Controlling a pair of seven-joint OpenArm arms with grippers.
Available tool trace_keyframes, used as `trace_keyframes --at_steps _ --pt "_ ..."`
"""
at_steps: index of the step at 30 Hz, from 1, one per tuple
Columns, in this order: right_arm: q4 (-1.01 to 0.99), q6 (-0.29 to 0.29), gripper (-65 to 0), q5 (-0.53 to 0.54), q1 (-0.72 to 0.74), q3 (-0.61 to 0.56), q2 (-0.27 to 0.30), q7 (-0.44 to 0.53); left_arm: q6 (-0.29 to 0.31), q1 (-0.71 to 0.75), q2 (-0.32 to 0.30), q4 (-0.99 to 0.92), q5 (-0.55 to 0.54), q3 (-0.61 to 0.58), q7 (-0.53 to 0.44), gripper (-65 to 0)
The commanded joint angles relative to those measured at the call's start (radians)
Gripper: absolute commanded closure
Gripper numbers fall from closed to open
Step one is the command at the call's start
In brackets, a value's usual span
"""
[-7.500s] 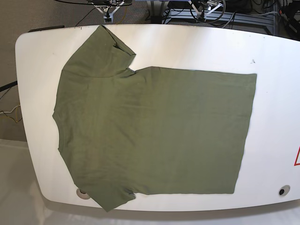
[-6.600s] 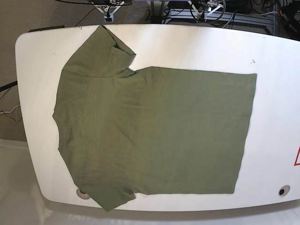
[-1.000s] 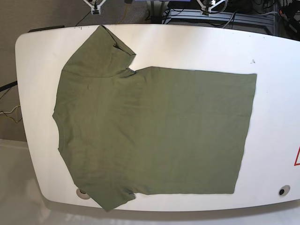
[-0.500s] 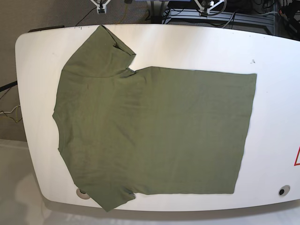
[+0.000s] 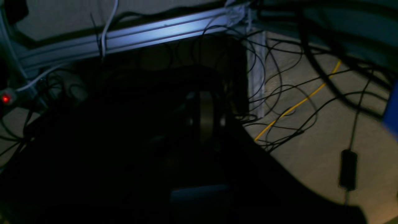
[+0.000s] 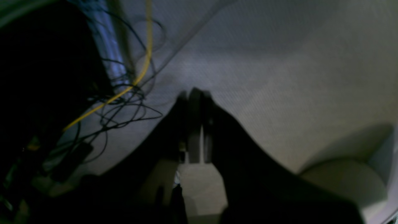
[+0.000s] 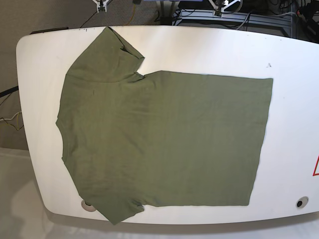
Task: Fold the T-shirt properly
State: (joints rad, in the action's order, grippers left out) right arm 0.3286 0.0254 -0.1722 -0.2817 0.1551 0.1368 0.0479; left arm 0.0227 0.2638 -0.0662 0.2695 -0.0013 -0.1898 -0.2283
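The olive-green T-shirt [image 7: 159,137] lies spread flat on the white table [image 7: 289,109], collar end to the left and hem to the right. One sleeve [image 7: 107,52] points to the table's far edge and the other sleeve [image 7: 117,206] reaches the near edge. Both grippers stay beyond the far edge, away from the cloth. Only the tip of my right gripper [image 7: 101,5] and of my left gripper [image 7: 223,6] shows in the base view. In the wrist views the left gripper [image 5: 205,96] and the right gripper [image 6: 195,93] are shut and empty, over the floor.
Tangled cables and a yellow cable [image 5: 295,105] lie on the floor behind the table, by an aluminium rail [image 5: 149,32]. The table carries a round port [image 7: 299,202] at the near right, another port [image 7: 88,204] by the lower sleeve, and a red triangle mark [image 7: 316,167].
The right arm's tip at the far edge has shifted slightly to the left. The T-shirt lies exactly as before.
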Motion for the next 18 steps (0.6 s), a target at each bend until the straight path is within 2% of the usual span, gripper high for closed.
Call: trace_keyframes --at_steps 1,6,14,18 --pt "0.052 -0.010 0.0 0.003 -0.057 0.000 0.035 -0.001 -0.006 0.070 -0.023 0.084 -0.002 0.000 0.001 0.0" --pt "0.141 0.003 0.0 0.009 -0.117 -0.001 0.058 0.008 -0.010 0.140 -0.030 0.181 0.006 -0.006 -0.004 0.0" --pt "0.199 0.004 0.0 0.021 -0.182 0.001 0.061 0.027 -0.010 0.220 -0.045 0.284 0.015 -0.007 0.003 0.0" --pt "0.232 0.011 0.0 0.043 -0.236 -0.002 0.052 0.070 -0.010 0.280 -0.061 0.334 0.026 -0.004 0.001 0.0"
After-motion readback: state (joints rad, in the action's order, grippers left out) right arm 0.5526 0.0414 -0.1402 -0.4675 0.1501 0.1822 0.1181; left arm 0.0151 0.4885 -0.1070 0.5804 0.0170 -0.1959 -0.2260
